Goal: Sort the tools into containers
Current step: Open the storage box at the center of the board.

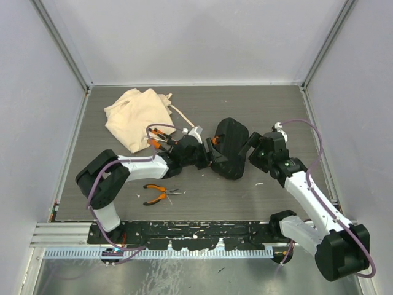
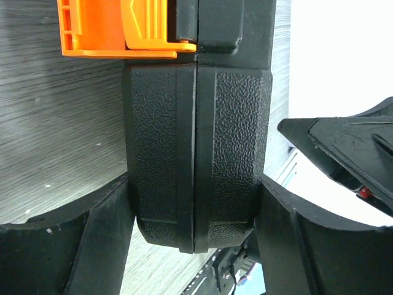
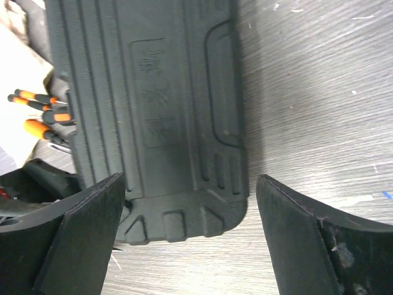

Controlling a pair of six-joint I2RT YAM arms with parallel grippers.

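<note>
The black tool case (image 1: 230,147) stands on its edge in the middle of the table. My left gripper (image 1: 207,153) is opening at its left end. In the left wrist view both fingers (image 2: 104,239) stand open on either side of the closed case (image 2: 196,135) below its orange latch (image 2: 123,27). My right gripper (image 1: 250,153) is open at the case's right side. In the right wrist view its jaws (image 3: 190,239) stand wide apart over the case's corner (image 3: 159,123) without touching it. Orange-and-black screwdrivers (image 1: 157,139) lie by the beige cloth bag (image 1: 138,117). Pliers (image 1: 161,194) lie near the front. The hammer is out of view.
The screwdrivers also show at the left edge of the right wrist view (image 3: 43,114), beyond the case. Grey walls enclose the table on three sides. A metal rail (image 1: 184,236) runs along the near edge by the arm bases.
</note>
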